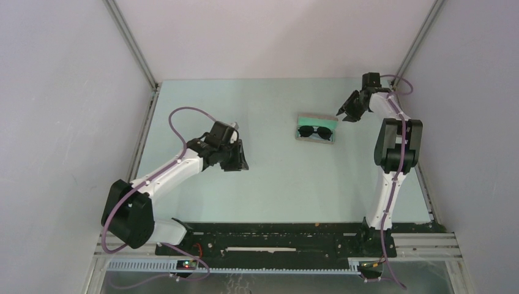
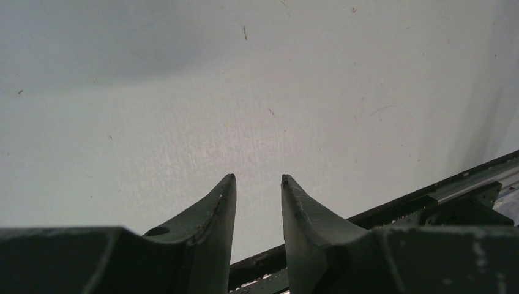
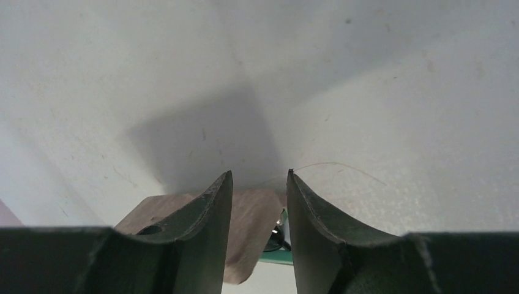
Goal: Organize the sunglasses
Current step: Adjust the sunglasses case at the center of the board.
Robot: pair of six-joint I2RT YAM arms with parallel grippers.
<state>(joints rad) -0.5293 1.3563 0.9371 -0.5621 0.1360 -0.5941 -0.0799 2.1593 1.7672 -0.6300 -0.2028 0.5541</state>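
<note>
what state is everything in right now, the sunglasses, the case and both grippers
sunglasses, lying inside the case, held by neither gripper
case, open, green lining showing, resting on the table
left gripper, open, empty, over bare table away from the case
right gripper, open, empty, by the case's right end
</note>
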